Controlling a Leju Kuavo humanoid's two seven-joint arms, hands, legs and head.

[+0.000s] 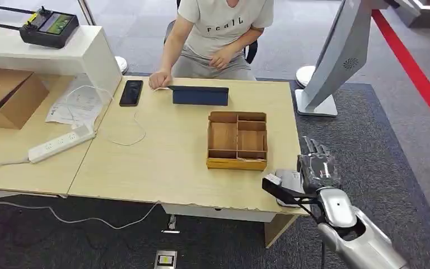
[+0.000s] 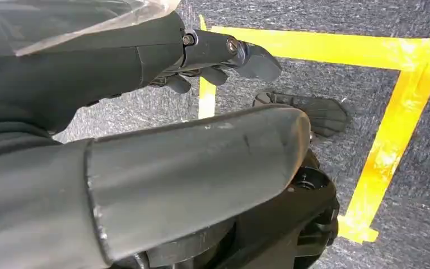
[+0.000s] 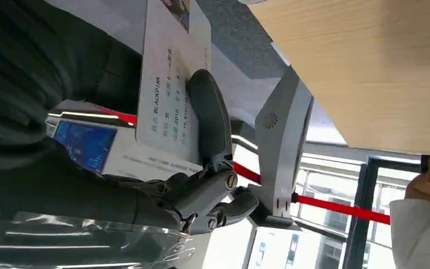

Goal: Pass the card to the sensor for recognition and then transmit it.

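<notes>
One card (image 3: 171,84) sits pinched flat between the thumb and fingers of my right robot hand (image 1: 318,168), held at the near right corner of the surface (image 1: 168,162) just over the grey sensor (image 1: 288,182), I judge so it can be read. My left robot hand (image 2: 218,61) hangs toward the floor, fingers curled on nothing. Farther off stand a wooden tray (image 1: 237,140) and a seated person (image 1: 218,39), probably the card's receiver.

My head view looks forward and down over the wooden table (image 1: 168,162) from high up. My left wrist camera hangs close above grey carpet (image 2: 420,224) with yellow tape (image 2: 392,134). My right wrist camera (turned sideways) sits close behind the right hand (image 3: 201,185); it shares the table's far right corner and the grey stand (image 3: 283,145).
</notes>
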